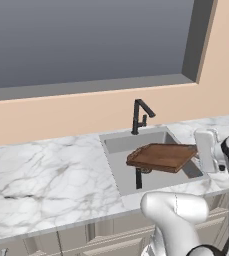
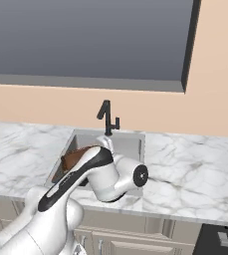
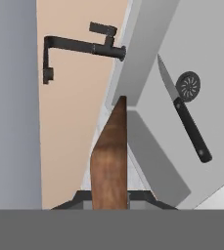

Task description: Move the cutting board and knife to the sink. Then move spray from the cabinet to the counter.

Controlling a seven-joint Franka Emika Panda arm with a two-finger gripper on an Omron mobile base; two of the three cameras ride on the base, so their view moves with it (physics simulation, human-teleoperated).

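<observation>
Reddish-brown rimmed wooden cutting board (image 1: 162,156) hung tilted over the steel sink (image 1: 117,142) in the left base view, peeked behind the arm in the right, and in the hand view sat pinched in the closed gripper (image 3: 110,195), black-handled knife (image 3: 184,116) lying in the basin.

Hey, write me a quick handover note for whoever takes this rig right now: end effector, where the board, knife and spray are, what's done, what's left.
End effector: shut on the board, gripping its edge.
Board: held over the sink, tilted, not yet set down.
Knife: already on the sink floor beside the drain.
Spray and cabinet: not seen from here.
Done: knife in the sink.
Left: lower and release the board into the sink, then bring the spray from the cabinet to the counter.
</observation>
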